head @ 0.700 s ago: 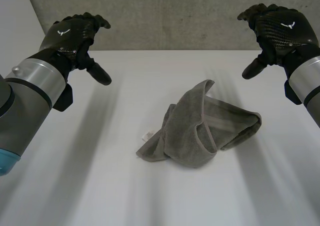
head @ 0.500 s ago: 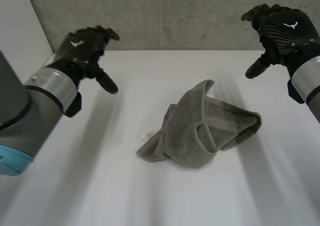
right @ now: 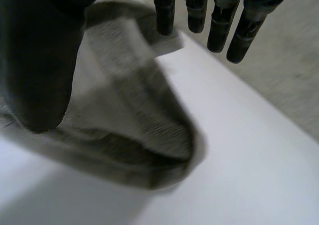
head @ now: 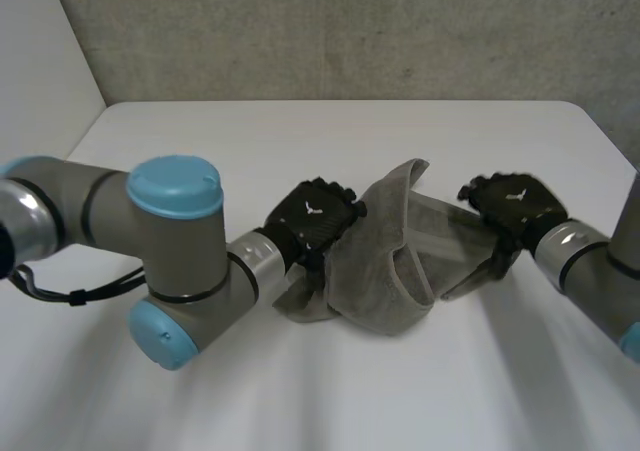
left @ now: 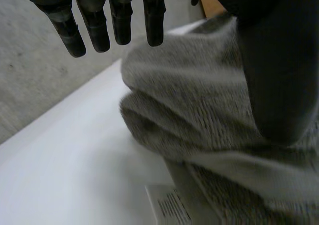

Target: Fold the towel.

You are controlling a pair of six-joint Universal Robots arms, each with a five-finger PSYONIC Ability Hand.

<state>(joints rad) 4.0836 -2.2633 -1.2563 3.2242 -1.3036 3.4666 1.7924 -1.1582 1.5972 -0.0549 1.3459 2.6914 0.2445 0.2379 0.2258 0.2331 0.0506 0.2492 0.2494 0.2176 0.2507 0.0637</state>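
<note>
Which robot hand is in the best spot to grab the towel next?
Probably the left hand: the towel bunches between its open fingers and thumb, with the label nearby. The right hand is over a rounded fold.

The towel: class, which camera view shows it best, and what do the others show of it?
The head view: the whole crumpled grey towel lies on the table, left hand and right hand at opposite ends. The left wrist view gives bunched folds and a label; the right wrist view, one folded end.
</note>
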